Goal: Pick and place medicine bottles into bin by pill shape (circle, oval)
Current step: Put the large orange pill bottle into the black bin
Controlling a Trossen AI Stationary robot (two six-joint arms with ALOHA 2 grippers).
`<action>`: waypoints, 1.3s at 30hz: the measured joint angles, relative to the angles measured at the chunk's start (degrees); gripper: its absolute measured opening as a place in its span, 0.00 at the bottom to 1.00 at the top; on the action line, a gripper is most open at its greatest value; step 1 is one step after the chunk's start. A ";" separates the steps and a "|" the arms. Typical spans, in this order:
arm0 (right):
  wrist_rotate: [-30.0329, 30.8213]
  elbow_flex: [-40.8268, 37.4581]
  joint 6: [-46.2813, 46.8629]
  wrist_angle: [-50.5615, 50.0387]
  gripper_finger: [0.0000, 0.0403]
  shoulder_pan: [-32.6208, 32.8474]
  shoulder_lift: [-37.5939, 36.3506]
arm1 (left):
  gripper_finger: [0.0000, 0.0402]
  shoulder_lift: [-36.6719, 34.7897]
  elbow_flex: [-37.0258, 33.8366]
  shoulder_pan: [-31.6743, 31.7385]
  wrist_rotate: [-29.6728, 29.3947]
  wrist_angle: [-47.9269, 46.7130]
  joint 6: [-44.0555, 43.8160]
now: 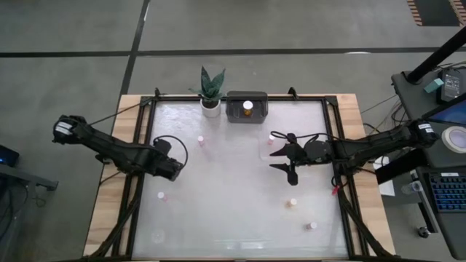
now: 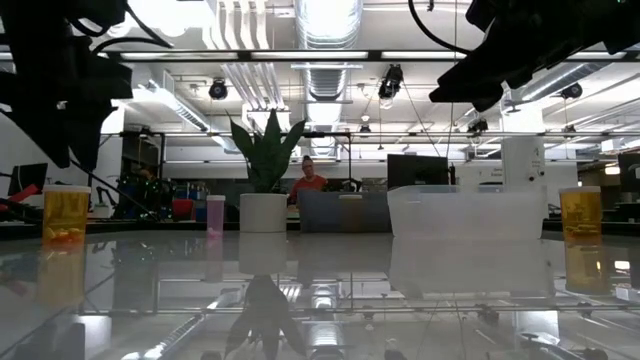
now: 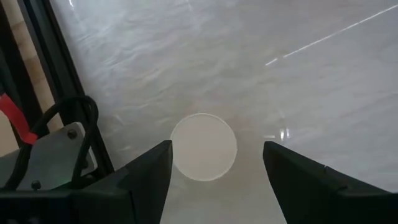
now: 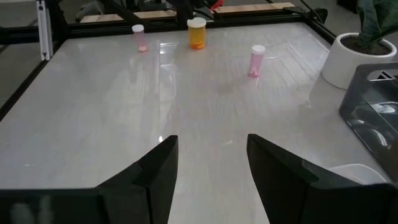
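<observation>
The left pincer (image 3: 217, 165) is held open directly above a white-capped bottle (image 3: 203, 146) at about 9 o'clock on the worktop (image 1: 233, 196). Only the round cap is seen between the fingers, so the bottle is judged upright, its long axis vertical and the cap pointing at the camera. If the descent is made off-centre, the cap could be struck by one finger and the bottle tipped or rolled away on the glossy surface; the narrow clearance on each side would be the cause.

The right pincer (image 1: 284, 155) hangs open near 2 o'clock, empty, beside a clear bin (image 2: 465, 213). A grey bin (image 1: 247, 109) at 12 o'clock already holds one amber bottle (image 1: 248, 106). Other bottles stand upright, scattered: a pink one (image 1: 201, 140) near 11 o'clock and two (image 1: 293, 203) toward 5 o'clock. The pill shape cannot be read from here, so a wrong bin could be chosen.
</observation>
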 joint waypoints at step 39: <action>-0.20 -0.90 1.30 -0.20 0.46 0.00 0.00 | 0.58 0.37 -8.19 0.17 -0.22 8.04 -1.44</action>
